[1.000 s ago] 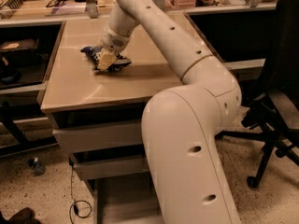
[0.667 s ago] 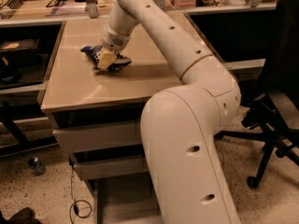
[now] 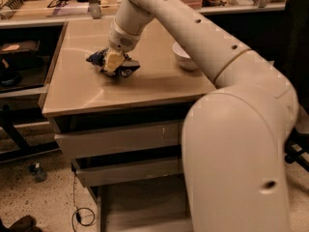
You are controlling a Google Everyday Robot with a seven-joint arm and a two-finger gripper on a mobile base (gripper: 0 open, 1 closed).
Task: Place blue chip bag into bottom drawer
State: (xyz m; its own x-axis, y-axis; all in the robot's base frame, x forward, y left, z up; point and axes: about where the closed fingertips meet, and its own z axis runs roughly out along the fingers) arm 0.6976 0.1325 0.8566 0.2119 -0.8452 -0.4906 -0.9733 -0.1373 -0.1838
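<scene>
Plainly, the robot's big cream arm [image 3: 231, 144] fills most of the right side of the view. Its bulky lower segment stands in the foreground, and the thinner upper links sweep up and to the left across the cabinet. Under it is the grey-beige cabinet, whose smooth tabletop [image 3: 145, 88] catches a soft glare. Three drawers are stacked below that top. The top drawer [image 3: 120, 139] and the middle drawer [image 3: 130, 170] show their scuffed fronts, the middle one set a little further forward. The bottom drawer [image 3: 145, 211] is pulled well out toward the camera, its shallow grey floor showing and its right part hidden behind the arm. A speckled floor [image 3: 38, 197] lies to the left of the cabinet, with a thin black cable [image 3: 82, 214] looped on it just beside the open drawer. Along the back runs a long bench [image 3: 48, 6] with small dark items on it that cannot be made out.

On the tabletop, a white bowl [image 3: 186, 57] sits toward the back right, partly covered by the arm. The blue chip bag [image 3: 126, 69] hangs from the jaws well apart from the bowl, just over the left half of the tabletop and nowhere near the drawer. It is crumpled, with dark foil bunched up on both sides of the tool. The jaws come down on the middle of the bag from above and are clenched on the foil, with one pale finger [image 3: 112, 61] showing across the bag's front.
</scene>
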